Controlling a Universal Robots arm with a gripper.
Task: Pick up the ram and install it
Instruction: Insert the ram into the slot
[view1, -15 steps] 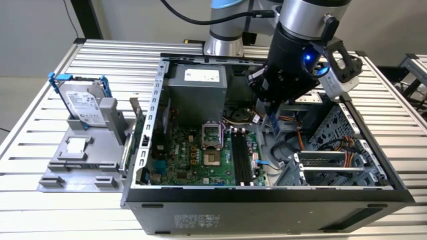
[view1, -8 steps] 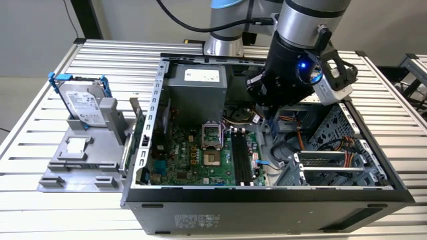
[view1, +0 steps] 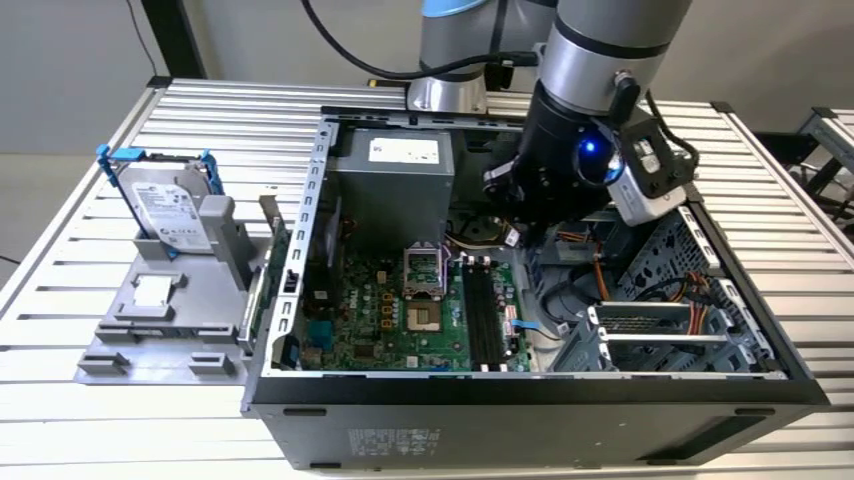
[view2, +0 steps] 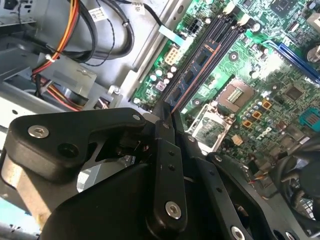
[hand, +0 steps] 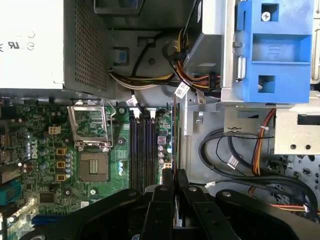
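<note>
Gripper (hand: 174, 176) is clenched on the middle of the ram (view2: 196, 66), over the motherboard (hand: 45, 150) edge. It looks light, stiff and fragile, so pinch the flat faces, not the contacts.

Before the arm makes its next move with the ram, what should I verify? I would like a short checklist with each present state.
1. Grip on the ram: ok, gripper shut on it.
2. Ram parallel to the slot rails: ok.
3. Slot rails empty: ok.
4. Ram exactly over a rail: cannot tell; in the first wrist view it looks offset.
5. Rail latches open: cannot tell.
6. Cables away from the rails: ok.
</note>
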